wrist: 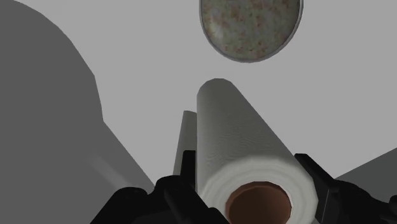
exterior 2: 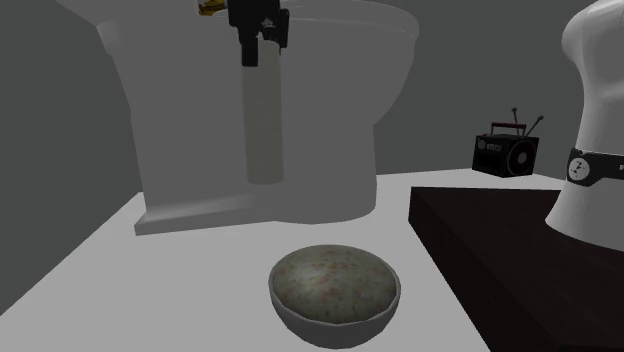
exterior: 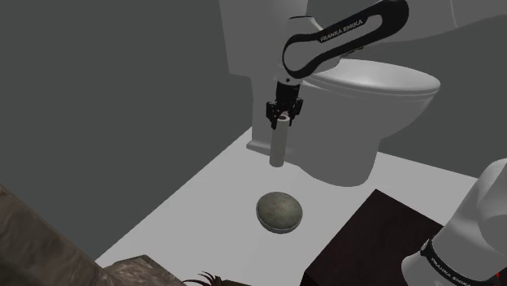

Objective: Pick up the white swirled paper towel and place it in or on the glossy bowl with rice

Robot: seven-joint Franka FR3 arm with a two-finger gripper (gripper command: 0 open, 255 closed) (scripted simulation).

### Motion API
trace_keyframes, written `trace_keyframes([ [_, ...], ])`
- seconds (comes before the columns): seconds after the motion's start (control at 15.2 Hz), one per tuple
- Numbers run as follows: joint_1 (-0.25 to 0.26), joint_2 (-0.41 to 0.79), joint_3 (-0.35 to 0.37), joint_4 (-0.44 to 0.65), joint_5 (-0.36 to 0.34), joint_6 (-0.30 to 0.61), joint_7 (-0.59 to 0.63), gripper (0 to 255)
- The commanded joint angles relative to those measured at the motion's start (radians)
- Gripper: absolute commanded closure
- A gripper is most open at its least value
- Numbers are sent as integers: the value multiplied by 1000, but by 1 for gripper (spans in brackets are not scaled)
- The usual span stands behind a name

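A white paper towel roll (exterior: 279,146) hangs upright in front of the toilet base, and my gripper (exterior: 283,114) is shut on its top end. In the second exterior view the roll (exterior 2: 264,120) reaches down from the gripper (exterior 2: 258,45), its lower end seemingly just above the floor. Along the gripper (wrist: 248,175), the roll (wrist: 242,140) is clasped between both black fingers, brown core showing. The glossy bowl (exterior: 280,230), filled with speckled rice, sits on the floor a short way from the roll, toward the stand. It also appears as bowl (exterior 2: 330,328) and bowl (wrist: 203,25).
A large white toilet (exterior: 366,122) stands right behind the roll. The dark stand (exterior: 366,244) lies beside the bowl. A small black radio (exterior 2: 505,153) sits on the floor beyond the stand. A rough brown block (exterior: 32,244) fills the shoulder view's lower left.
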Motion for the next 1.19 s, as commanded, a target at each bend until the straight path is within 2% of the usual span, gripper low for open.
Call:
trace_keyframes([
  [0.0, 14, -69, 13, -55, -2, -14, 29, 255],
  [0.66, 94, -335, 111, -199, 21, -131, 197, 255],
  [1.12, 94, -311, 114, -272, 21, -35, 197, 255],
])
